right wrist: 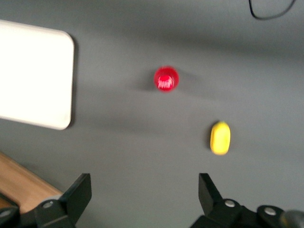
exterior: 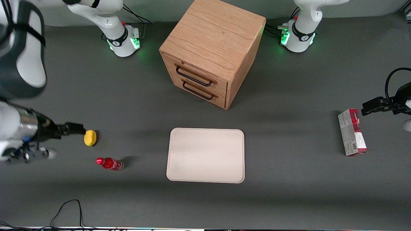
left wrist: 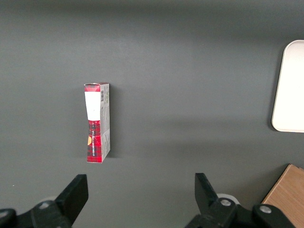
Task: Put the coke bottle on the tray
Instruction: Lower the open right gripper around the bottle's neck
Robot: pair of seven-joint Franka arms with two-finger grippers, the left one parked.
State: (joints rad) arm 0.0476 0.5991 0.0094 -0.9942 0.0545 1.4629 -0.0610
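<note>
Robot lab bench. Dark grey counter (exterior: 289,192), two white arm bases (exterior: 123,41) with green status lights bolted on, loose cable (exterior: 67,208) at the edge, small wooden drawer cabinet (exterior: 212,51) as prop.

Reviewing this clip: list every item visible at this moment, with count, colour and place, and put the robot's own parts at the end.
Small red coke bottle with red cap: one, red, standing upright on the table toward the working arm's end, apart from the tray.
Flat cream-white rectangular tray: one, cream-white, mid-table, in front of the cabinet's drawers, nothing on it.
Yellow oval lemon-like object: one, yellow, beside the bottle, farther from the front camera.
Wooden drawer cabinet: one, light wood, two dark handles, farther from the camera than the tray.
Red-and-grey rectangular carton: one, lying toward the parked arm's end.
Black cable: one, near the table's front edge.
Dark grey table: one.
Right arm's gripper: one, black, open, raised beside the yellow object, holding nothing.
</note>
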